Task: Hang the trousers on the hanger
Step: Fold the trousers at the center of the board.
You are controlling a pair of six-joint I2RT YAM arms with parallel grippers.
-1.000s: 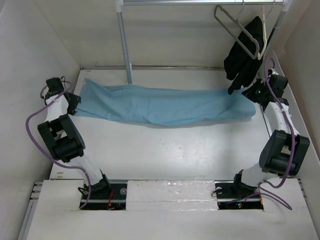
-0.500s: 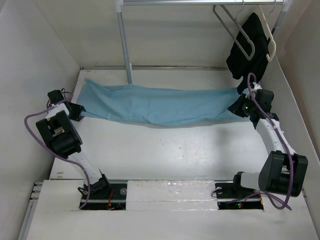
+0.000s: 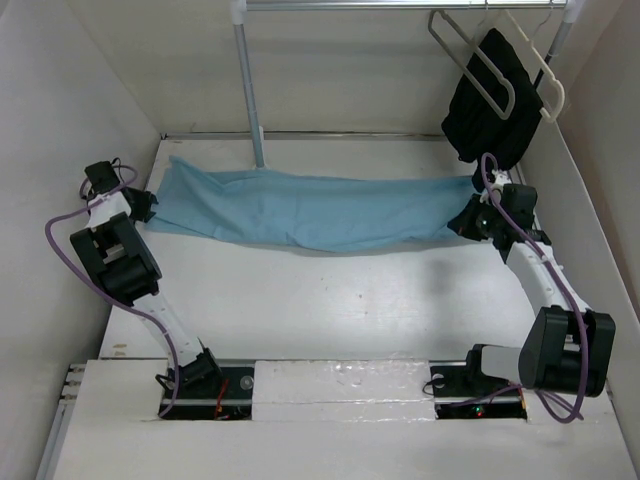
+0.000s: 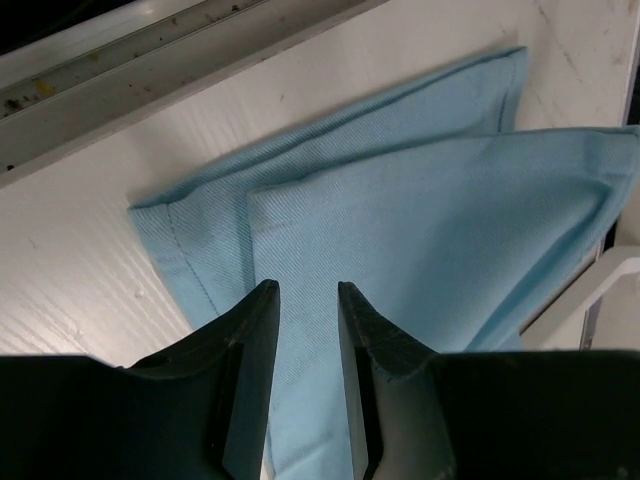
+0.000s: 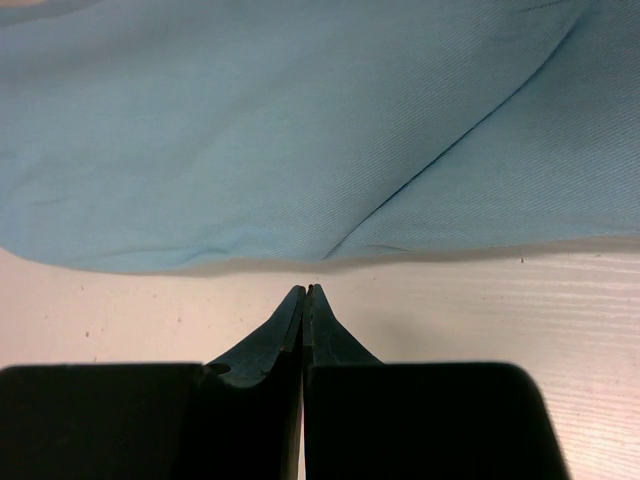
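Left fingers (image 4: 250,370) narrowly apart; right fingers (image 5: 284,338) pressed together.

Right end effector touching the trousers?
Apart. Right wrist view: the shut right end effector sits short of the trousers; a strip of table shows between.

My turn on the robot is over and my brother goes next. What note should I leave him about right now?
Left gripper: jaws a little apart over the hem end of the trousers, with no grip showing.
Right gripper: shut and empty, its tips just short of the trousers' other end.
The trousers lie flat across the table. The hanger hangs bare on the rail, beside the black garment.
Done: nothing hung yet.
Left: grip the trousers, lift them, put them on the hanger.
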